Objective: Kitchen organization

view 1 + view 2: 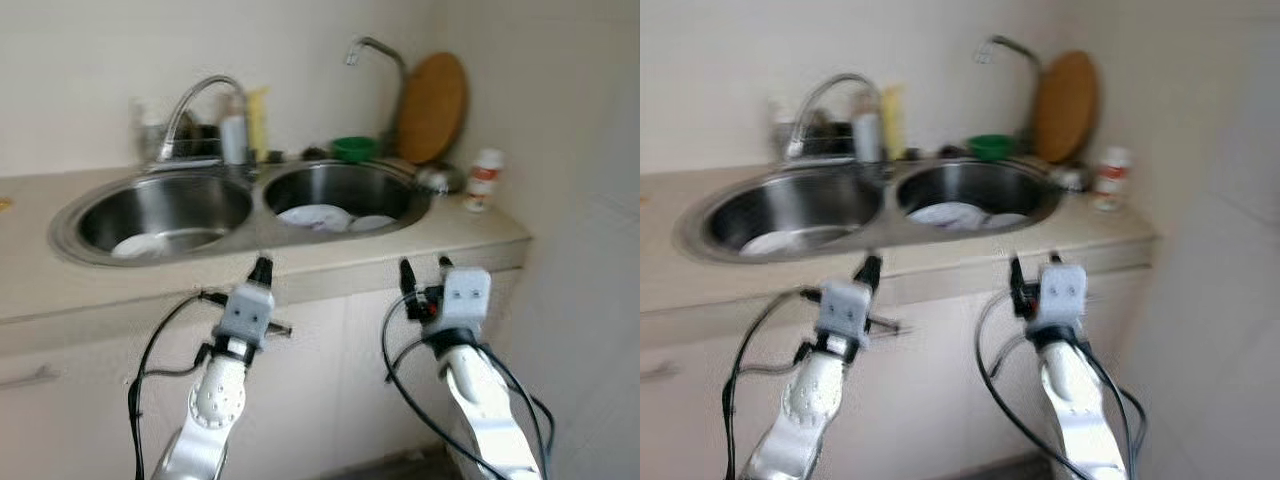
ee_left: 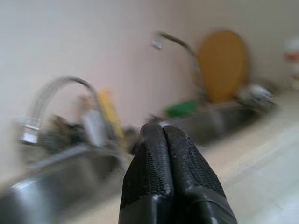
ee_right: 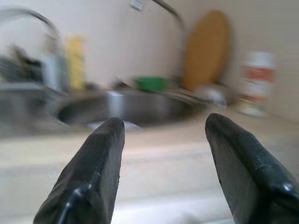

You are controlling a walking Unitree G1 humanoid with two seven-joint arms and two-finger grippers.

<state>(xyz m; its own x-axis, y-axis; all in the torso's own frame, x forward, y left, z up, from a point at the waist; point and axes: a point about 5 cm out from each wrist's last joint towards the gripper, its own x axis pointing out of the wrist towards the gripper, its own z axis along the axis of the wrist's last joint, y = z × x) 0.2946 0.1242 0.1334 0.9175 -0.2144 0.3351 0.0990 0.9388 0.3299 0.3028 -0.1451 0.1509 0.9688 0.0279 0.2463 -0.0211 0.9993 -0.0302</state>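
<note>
A double steel sink (image 1: 255, 192) is set in a beige counter (image 1: 480, 235). White plates (image 1: 318, 216) lie in its right basin, and another white plate (image 1: 150, 244) lies in the left one. My left gripper (image 1: 262, 267) is raised before the counter's front edge, below the divider between the basins, shut with nothing in it; its fingers (image 2: 163, 154) press together. My right gripper (image 1: 424, 268) is held up before the counter edge under the right basin, open and empty, fingers (image 3: 107, 140) spread wide.
Behind the sink stand a curved tap (image 1: 195, 105), bottles (image 1: 245, 125), a green bowl (image 1: 354, 148), a second thin tap (image 1: 378, 50) and a round wooden board (image 1: 433, 105) leaning on the wall. A white jar with a red label (image 1: 484, 180) stands at the counter's right end. Cabinet doors (image 1: 330, 380) are below.
</note>
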